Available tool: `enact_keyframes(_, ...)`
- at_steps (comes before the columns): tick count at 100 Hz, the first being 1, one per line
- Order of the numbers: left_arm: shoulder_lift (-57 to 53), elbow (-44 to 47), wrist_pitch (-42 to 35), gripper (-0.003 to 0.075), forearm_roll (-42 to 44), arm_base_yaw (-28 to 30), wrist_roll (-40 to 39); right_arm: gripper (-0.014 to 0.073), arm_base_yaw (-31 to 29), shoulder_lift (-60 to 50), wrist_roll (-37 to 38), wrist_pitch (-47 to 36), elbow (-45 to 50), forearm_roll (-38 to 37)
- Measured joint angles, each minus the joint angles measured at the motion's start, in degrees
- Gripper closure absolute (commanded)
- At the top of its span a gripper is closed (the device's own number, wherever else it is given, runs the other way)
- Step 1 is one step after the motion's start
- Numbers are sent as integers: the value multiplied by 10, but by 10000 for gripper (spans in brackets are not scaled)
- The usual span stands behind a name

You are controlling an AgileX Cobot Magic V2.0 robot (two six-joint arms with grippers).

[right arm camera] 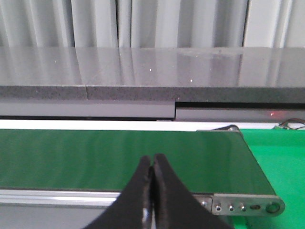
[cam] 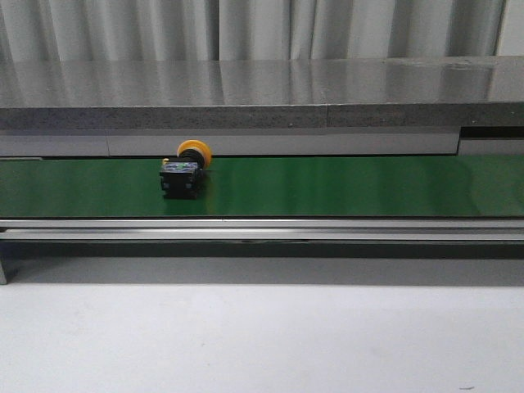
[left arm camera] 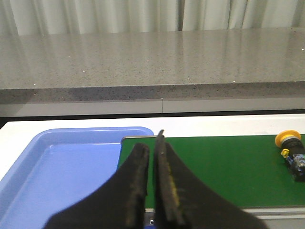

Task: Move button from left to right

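Nearest you, both sets of fingers, left [left arm camera: 151, 191] and right [right arm camera: 151, 191], are pressed together, holding nothing. Beyond them, the button [cam: 185, 169] lies tipped on the green belt [cam: 344, 187], near its far edge, bare belt stretching either side.

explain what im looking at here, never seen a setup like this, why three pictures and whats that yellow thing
It is a robot with two arms, seen by three cameras. The front view looks forward over a green conveyor belt. On it lies the button, a switch with a yellow cap and black body. The other two cameras sit on the wrists. The dark prongs are the left gripper, above a blue tray, and the right gripper, near the belt's end. Both are shut and hold nothing.
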Motion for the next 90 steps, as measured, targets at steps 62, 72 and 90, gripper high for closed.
enact_keyframes(62, 0, 0, 0, 715, 0, 0, 0, 662, 0, 230, 0, 187, -271, 0)
enact_keyframes(72, 0, 0, 0, 715, 0, 0, 0, 662, 0, 311, 0, 257, -343, 0)
enact_keyframes(90, 0, 0, 0, 715, 0, 0, 0, 662, 0, 454, 0, 368, -453, 6)
